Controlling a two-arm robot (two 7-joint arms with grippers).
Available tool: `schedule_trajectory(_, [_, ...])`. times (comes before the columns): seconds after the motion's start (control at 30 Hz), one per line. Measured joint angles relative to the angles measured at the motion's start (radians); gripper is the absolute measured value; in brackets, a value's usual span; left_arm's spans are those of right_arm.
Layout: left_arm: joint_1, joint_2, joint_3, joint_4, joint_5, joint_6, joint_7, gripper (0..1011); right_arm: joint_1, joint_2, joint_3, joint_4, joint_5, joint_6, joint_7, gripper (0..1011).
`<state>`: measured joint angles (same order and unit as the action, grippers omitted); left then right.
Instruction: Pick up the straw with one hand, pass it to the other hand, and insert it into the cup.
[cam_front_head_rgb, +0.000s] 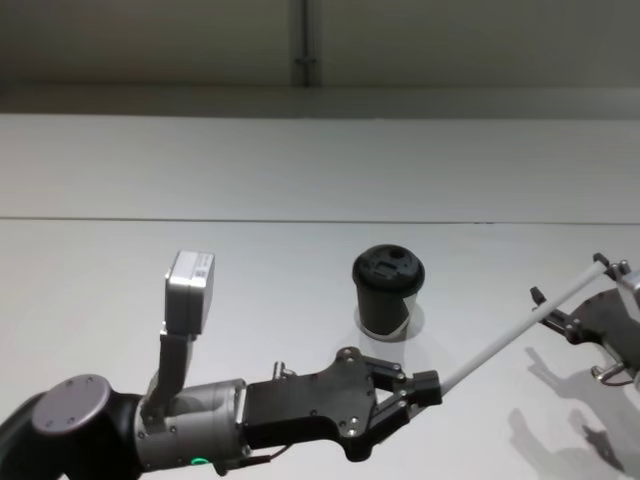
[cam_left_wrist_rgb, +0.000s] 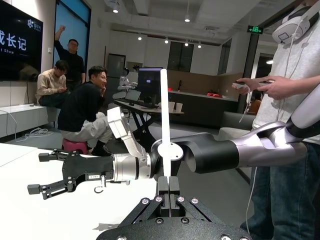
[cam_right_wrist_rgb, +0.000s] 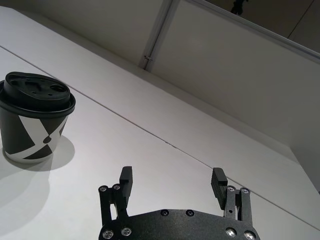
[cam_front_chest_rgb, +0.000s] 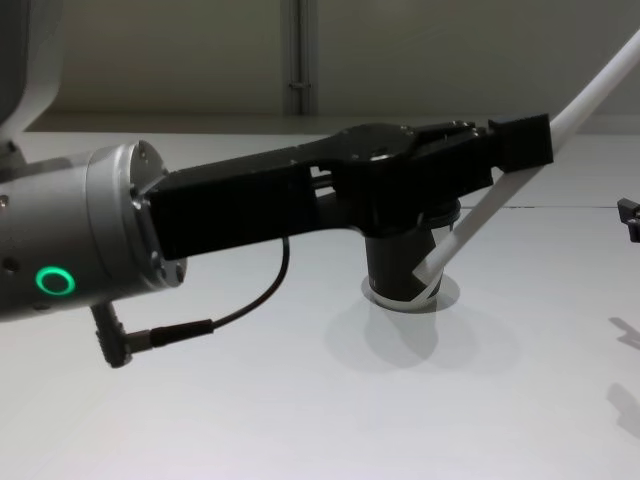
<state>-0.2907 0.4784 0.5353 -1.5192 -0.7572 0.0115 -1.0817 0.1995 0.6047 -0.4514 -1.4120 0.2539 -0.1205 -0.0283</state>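
Left claw (cam_front_head_rgb: 425, 387) clamps the straw (cam_front_head_rgb: 500, 341), angled toward spread right claw (cam_right_wrist_rgb: 172, 176).

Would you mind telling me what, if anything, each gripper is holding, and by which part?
The left gripper pinches the straw near one end; the right gripper is open and holds nothing.

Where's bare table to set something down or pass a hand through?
Free: the table behind the cup up to the far edge, and between the cup and the left arm. Crowded: right of the cup, where the straw runs from the left tool toward the open right tool.
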Motion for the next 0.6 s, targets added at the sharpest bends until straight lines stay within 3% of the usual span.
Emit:
schedule_trajectory(0.13, [0.000, 0.000, -0.001, 0.001, -0.001, 0.001, 0.000, 0, 0.000, 0.000, 0.000, 0.000, 0.000, -0.001, 0.004, 1001])
schedule_trajectory(0.33, [0.001, -0.001, -0.002, 0.001, -0.001, 0.003, -0.001, 0, 0.000, 0.009, 0.003, 0.001, 0.039, -0.064, 0.126, 1001])
schedule_trajectory(0.6, [0.001, -0.002, -0.002, 0.002, -0.002, 0.004, -0.001, 0, -0.044, 0.031, 0.031, -0.029, 0.124, -0.142, 0.259, 1001])
